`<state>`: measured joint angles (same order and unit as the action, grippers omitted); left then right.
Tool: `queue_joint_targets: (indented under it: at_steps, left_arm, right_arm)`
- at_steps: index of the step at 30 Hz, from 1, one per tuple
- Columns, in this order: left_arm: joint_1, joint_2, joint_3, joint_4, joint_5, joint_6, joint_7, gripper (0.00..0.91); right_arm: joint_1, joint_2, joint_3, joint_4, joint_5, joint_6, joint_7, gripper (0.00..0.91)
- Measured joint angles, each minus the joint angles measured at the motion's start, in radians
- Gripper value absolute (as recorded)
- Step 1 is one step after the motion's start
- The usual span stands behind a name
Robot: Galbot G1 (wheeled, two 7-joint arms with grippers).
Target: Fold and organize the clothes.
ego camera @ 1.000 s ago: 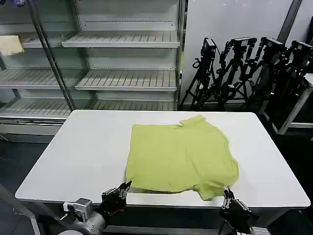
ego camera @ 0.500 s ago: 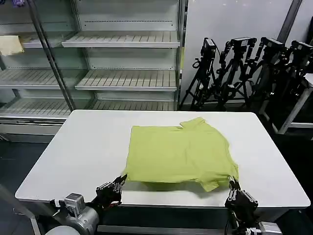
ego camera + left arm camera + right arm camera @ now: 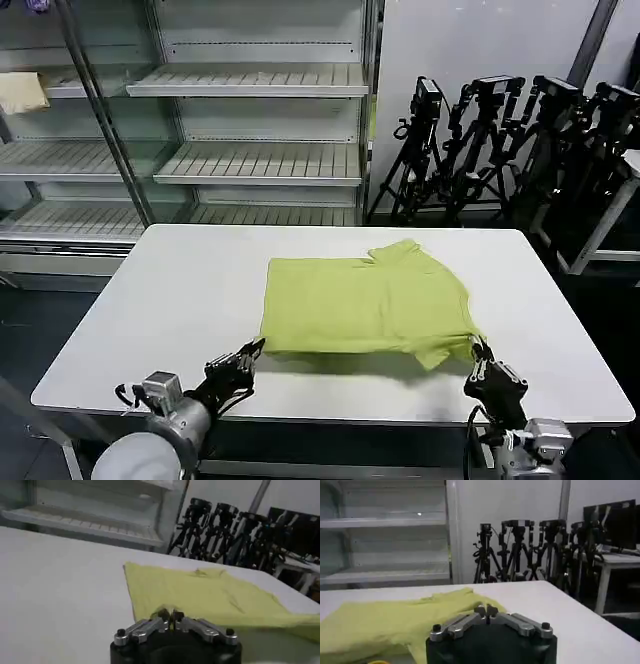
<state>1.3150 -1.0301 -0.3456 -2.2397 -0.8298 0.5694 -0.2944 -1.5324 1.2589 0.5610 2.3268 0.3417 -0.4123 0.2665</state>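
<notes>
From the head view, the lime green shirt lies on the white table. The left gripper pinches its near left corner. The right gripper pinches the near right sleeve. Behind stand empty shelves and black tripods.

In the left wrist view, the fingertips are tight on the shirt's edge.

In the right wrist view, the fingertips are closed together at the shirt.

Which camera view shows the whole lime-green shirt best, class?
The head view: the lime-green shirt shows whole, its near edge held up off the white table, collar at the right edge. The left wrist view gives a low slanting look across it; the right wrist view shows part of it, behind the gripper body.
</notes>
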Motion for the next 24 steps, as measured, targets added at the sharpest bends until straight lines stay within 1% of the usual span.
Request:
queue_joint_targets:
  at_steps: [10,17,24]
  left_arm:
    - [-0.094,-0.001,0.041,0.082,0.015,0.003,-0.001,0.101]
    - [-0.140,-0.010,0.076,0.125,0.036,0.005,-0.003,0.101]
    - [-0.152,-0.026,0.107,0.158,0.063,0.000,-0.002,0.101]
  right_arm:
    - [0.098,-0.061,-0.038,-0.088,0.018,0.001,0.009,0.000]
    - [0.153,-0.070,-0.064,-0.149,0.006,0.006,0.014,0.000]
    - [0.199,-0.082,-0.083,-0.201,-0.012,0.012,0.015,0.000]
